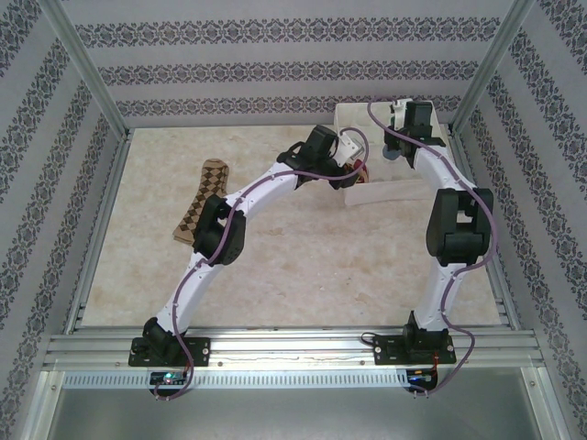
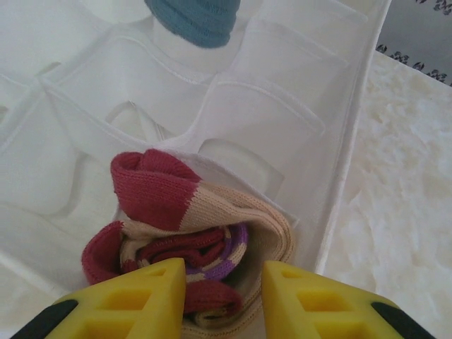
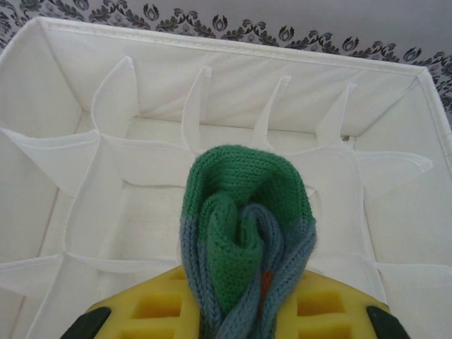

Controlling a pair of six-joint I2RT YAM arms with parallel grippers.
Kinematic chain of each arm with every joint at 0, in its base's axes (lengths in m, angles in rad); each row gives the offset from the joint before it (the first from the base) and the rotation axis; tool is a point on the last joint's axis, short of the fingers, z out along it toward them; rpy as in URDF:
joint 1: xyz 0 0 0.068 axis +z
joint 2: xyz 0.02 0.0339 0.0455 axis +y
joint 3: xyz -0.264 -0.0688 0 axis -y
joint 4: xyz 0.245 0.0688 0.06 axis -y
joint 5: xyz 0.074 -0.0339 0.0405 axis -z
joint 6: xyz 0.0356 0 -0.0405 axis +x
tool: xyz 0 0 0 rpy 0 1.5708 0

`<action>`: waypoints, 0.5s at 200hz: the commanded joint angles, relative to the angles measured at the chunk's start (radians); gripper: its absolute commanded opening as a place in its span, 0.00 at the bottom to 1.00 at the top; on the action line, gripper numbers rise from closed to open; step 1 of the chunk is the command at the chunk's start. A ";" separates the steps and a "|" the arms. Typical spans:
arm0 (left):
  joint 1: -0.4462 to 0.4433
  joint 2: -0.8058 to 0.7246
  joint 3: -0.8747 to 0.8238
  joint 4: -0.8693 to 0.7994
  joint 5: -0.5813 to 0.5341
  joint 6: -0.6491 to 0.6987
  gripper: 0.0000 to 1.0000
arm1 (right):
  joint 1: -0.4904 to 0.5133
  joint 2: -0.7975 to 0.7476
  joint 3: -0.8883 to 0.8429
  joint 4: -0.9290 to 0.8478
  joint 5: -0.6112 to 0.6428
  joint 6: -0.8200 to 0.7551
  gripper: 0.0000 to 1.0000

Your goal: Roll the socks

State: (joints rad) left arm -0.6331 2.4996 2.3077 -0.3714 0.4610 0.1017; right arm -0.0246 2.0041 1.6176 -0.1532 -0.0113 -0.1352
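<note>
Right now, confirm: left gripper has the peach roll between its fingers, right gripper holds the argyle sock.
Not the argyle sock, which lies on the table: the right gripper holds a green-blue roll, per the right wrist view. Nor is the peach roll in the left gripper: it lies in the white box.

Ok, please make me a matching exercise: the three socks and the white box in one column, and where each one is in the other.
1 argyle sock
2 peach and red sock roll
3 green and blue sock
4 white divider box

A in the right gripper
B far right of the table
C in the white box
D flat on the table, left side

Pairs: 1-D, 2-C, 3-A, 4-B
</note>
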 commanded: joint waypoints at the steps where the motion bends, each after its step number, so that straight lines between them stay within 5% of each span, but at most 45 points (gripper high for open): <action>1: 0.007 0.019 0.032 -0.060 -0.035 0.005 0.34 | -0.005 0.037 0.033 0.004 -0.001 -0.034 0.08; 100: 0.013 0.036 0.021 -0.118 -0.047 -0.018 0.34 | -0.027 0.055 -0.007 -0.001 0.051 -0.088 0.08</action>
State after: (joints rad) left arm -0.6327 2.5053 2.3157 -0.3901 0.4358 0.1005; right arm -0.0296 2.0602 1.6230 -0.1535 0.0113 -0.1944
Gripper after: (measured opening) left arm 0.337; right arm 0.164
